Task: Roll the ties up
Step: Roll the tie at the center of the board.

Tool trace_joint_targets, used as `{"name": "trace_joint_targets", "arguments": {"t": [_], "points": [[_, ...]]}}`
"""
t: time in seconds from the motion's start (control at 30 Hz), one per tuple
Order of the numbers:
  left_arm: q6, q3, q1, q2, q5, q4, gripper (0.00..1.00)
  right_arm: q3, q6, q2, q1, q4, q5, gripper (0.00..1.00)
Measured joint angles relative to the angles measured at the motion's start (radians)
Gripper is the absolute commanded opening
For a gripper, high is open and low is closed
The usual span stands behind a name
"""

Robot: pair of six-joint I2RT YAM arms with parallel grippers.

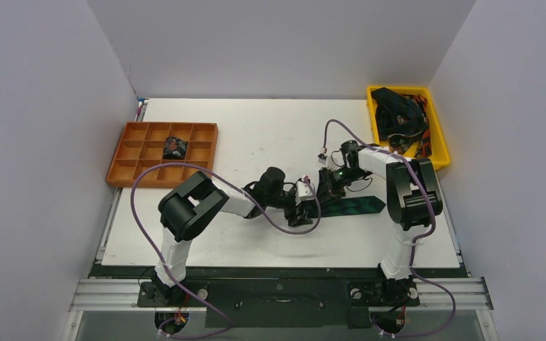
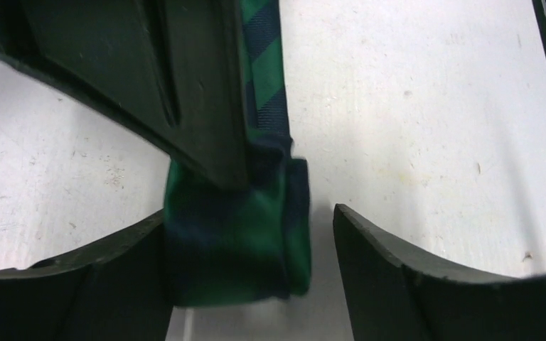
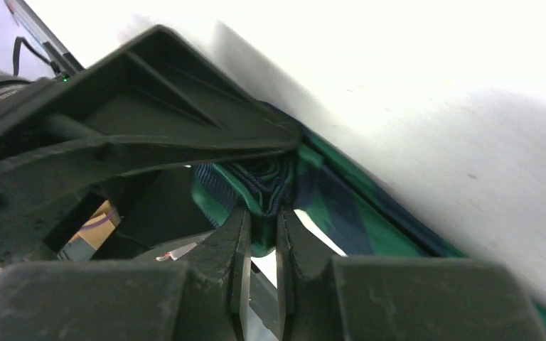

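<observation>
A green and navy plaid tie lies on the table right of centre, its pointed tip to the right. Its left end is coiled into a small roll. My left gripper is open around that roll; the roll touches one finger, the other finger stands apart. My right gripper is shut on the coil's edge, with the flat tie trailing right. In the top view the left gripper and the right gripper meet at the roll.
An orange divided tray at the left holds one dark rolled tie. A yellow bin at the back right holds several dark ties. Purple cables loop over both arms.
</observation>
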Motion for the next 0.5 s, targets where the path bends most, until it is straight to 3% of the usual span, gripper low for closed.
{"name": "trace_joint_targets", "arguments": {"t": [0.37,0.5], "points": [[-0.018,-0.038,0.001,-0.006,0.016,0.072,0.79,0.005,-0.010,0.027,-0.049,-0.039,0.057,0.00],[-0.073,-0.021,0.001,0.020,0.012,0.112,0.75,0.005,-0.010,0.021,-0.039,-0.038,0.081,0.00]]}}
